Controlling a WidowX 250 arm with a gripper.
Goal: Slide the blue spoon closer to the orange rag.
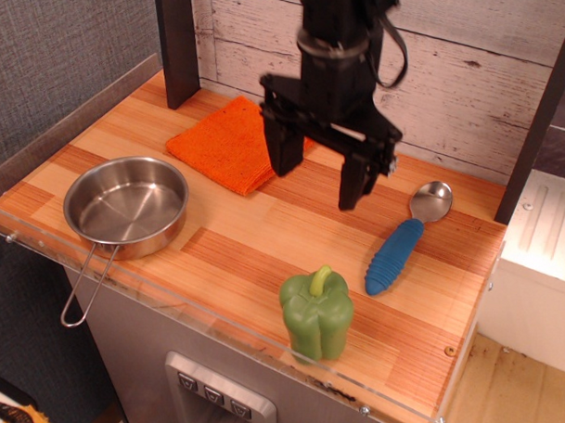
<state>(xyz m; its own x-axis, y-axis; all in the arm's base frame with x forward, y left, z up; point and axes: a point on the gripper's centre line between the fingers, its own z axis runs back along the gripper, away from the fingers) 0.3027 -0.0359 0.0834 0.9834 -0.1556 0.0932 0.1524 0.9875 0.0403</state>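
The blue spoon (404,240) lies on the right of the wooden counter, silver bowl toward the back wall, blue ribbed handle toward the front. The orange rag (222,143) lies flat at the back left, its right corner partly hidden behind the gripper. My black gripper (317,171) hangs open and empty above the counter between rag and spoon. Its left finger is at the rag's right edge and its right finger is a little left of the spoon's bowl.
A steel pan (126,206) with a wire handle sits at the front left. A green pepper (316,315) stands near the front edge. A dark post (177,41) rises at the back left and another (544,109) at the right. The wooden counter (263,239) has a clear plastic lip.
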